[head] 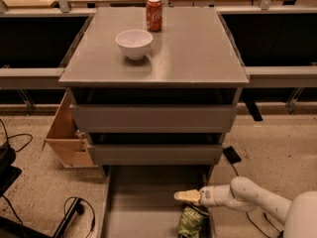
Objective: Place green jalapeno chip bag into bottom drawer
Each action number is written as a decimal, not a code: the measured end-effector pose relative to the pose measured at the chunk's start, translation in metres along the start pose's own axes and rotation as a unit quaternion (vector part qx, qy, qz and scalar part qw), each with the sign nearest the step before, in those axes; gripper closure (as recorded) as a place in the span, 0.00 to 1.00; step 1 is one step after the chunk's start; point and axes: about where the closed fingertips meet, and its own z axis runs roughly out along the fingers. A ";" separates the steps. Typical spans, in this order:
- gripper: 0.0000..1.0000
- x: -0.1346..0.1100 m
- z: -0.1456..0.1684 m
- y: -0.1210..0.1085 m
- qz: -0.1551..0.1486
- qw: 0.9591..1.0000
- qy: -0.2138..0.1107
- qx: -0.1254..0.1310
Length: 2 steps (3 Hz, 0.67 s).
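Observation:
The green jalapeno chip bag (190, 221) lies on the flat grey floor of the bottom drawer (133, 207), near its right rail at the front. The drawer is pulled out below the two shut grey drawers. My gripper (184, 196) reaches in from the right on a white arm, just above and behind the bag. It is open and holds nothing. There is a small gap between its tan fingertips (188, 196) and the bag.
A white bowl (134, 43) and a red soda can (154, 14) stand on the cabinet top (198, 53). A tan wooden box (67, 133) sits at the cabinet's left. Black cables (74, 209) lie on the floor at the left.

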 end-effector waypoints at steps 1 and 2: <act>0.00 0.002 -0.002 0.008 -0.013 1.000 -0.001 -0.006; 0.00 0.002 -0.012 0.027 -0.047 0.999 -0.011 -0.001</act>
